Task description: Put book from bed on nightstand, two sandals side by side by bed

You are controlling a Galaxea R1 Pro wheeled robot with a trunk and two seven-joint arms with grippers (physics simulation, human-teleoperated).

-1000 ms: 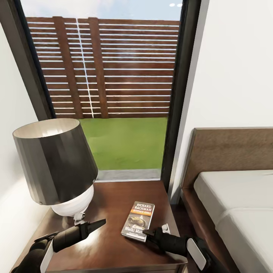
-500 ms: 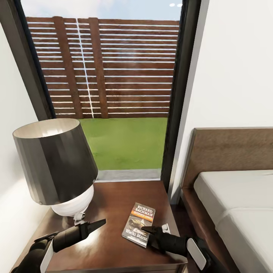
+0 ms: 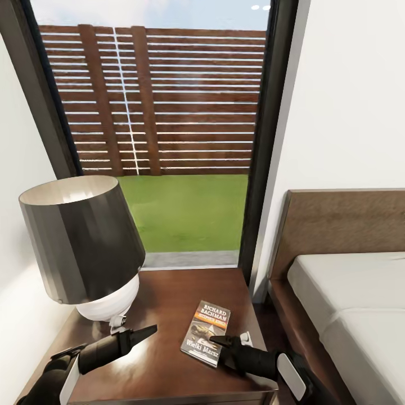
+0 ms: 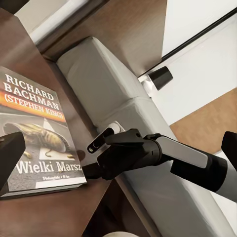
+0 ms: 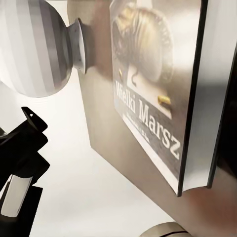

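Item: dark "Richard Bachman" paperback book, flat on our glossy reddish-brown nightstand, slightly rotated clockwise since a second ago. Right gripper at its five-o'clock corner, grip undeterminable; book step seemingly finished.

Bright, even daylight enters through the tall dark-framed window at twelve o'clock in the head view, where the sky near the top edge is washed out almost to white. The glossy reddish-brown wooden nightstand top carries soft pale reflections, strongest at seven o'clock. The dark grey cone-shaped lampshade shows a light inner rim and a shaded lower body. The white walls are softly lit, without hard shadows. In the right wrist view, a large overexposed white glare covers the six o'clock area, and nearby surfaces look soft and slightly blurred. Vertical lines lean outward towards the head view's edges.
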